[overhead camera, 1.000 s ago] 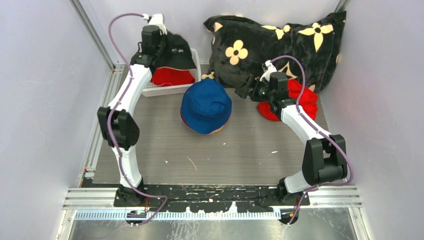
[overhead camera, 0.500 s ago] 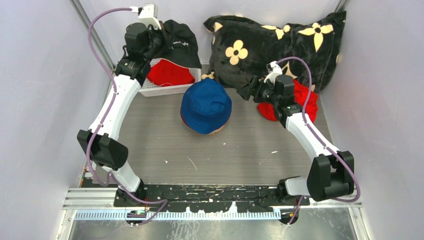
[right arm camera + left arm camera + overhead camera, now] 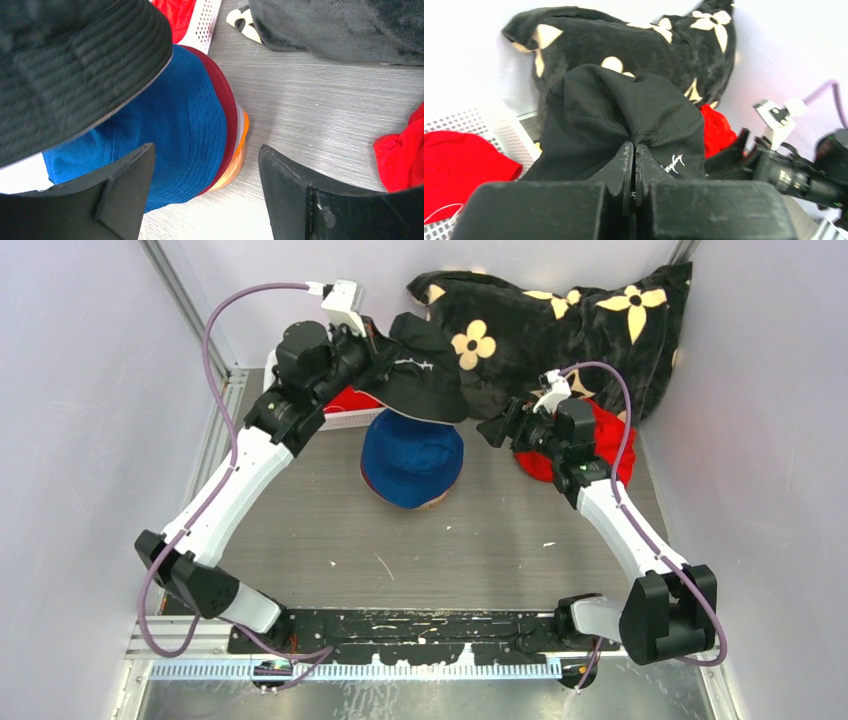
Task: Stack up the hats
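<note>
Black hat [image 3: 624, 115] pinched by left tool [image 3: 633, 150] (grip clear from wrist only).

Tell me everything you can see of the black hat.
The black fabric bucket hat is soft, with a stitched, floppy brim and small white script embroidery. The left gripper pinches its bunched fabric, jaws shut, holding it lifted over the far edge of the blue bucket hat. Whether they touch is unclear.
</note>
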`<state>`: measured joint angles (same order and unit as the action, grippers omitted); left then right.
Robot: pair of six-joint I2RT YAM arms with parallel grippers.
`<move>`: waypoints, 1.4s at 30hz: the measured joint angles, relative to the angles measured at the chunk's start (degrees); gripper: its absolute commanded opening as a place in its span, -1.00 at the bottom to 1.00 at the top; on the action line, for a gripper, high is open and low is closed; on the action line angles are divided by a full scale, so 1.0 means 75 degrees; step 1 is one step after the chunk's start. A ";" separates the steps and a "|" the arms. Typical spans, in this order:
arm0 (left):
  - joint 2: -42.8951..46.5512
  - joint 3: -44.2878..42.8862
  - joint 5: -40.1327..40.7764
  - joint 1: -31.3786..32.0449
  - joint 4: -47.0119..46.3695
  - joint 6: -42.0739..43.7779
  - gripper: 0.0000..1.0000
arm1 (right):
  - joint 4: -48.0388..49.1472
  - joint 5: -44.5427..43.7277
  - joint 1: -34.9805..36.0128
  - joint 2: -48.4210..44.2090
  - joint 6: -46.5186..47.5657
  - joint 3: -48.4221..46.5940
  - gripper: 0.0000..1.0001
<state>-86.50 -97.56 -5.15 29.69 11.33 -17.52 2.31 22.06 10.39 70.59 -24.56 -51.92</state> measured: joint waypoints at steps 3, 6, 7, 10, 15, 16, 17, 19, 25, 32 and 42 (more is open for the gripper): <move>0.0414 0.0318 0.0169 0.0428 -0.0035 0.0058 -1.00 | -0.0003 -0.0041 0.0000 -0.0152 0.0000 0.0108 0.59; 0.1005 0.0933 0.0370 0.0833 -0.0090 0.0146 -1.00 | -0.0035 -0.0079 0.0000 -0.0347 0.0009 0.0157 0.59; 0.1259 0.1239 0.0446 0.0965 -0.0102 0.0166 -1.00 | -0.0035 -0.0096 0.0000 -0.0423 0.0017 0.0163 0.59; 0.1920 0.2078 0.0641 0.1262 -0.0189 0.0216 -1.00 | -0.0041 -0.0134 -0.0003 -0.0682 0.0035 0.0192 0.59; 0.2981 0.3631 0.0918 0.1515 -0.0431 0.0274 -1.00 | -0.0044 -0.0134 -0.0003 -0.1064 0.0035 0.0370 0.59; 0.3142 0.3885 0.0953 0.1527 -0.0493 0.0300 -1.00 | -0.0055 -0.0134 -0.0003 -0.1137 0.0032 0.0431 0.59; 0.3258 0.4068 0.0976 0.1527 -0.0527 0.0335 -1.00 | -0.0076 -0.0134 -0.0003 -0.1212 0.0032 0.0498 0.59; 0.3416 0.4403 0.1017 0.1527 -0.0705 0.0385 -1.00 | -0.0146 -0.0134 -0.0003 -0.1320 0.0032 0.0586 0.59; 0.3465 0.4884 0.1029 0.1527 -0.1055 0.0417 -1.00 | -0.0210 -0.0134 -0.0003 -0.1542 0.0032 0.0676 0.59; 0.3445 0.5260 0.1090 0.1527 -0.1271 0.0402 -1.00 | -0.0251 -0.0131 -0.0003 -0.1664 0.0029 0.0679 0.59; 0.3002 0.5429 0.1110 0.1527 -0.1469 0.0358 -0.33 | -0.0274 -0.0131 -0.0003 -0.1594 0.0029 0.0714 0.60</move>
<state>-63.99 -56.84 3.18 41.15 0.32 -14.83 0.25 21.08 10.37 58.63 -24.34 -46.57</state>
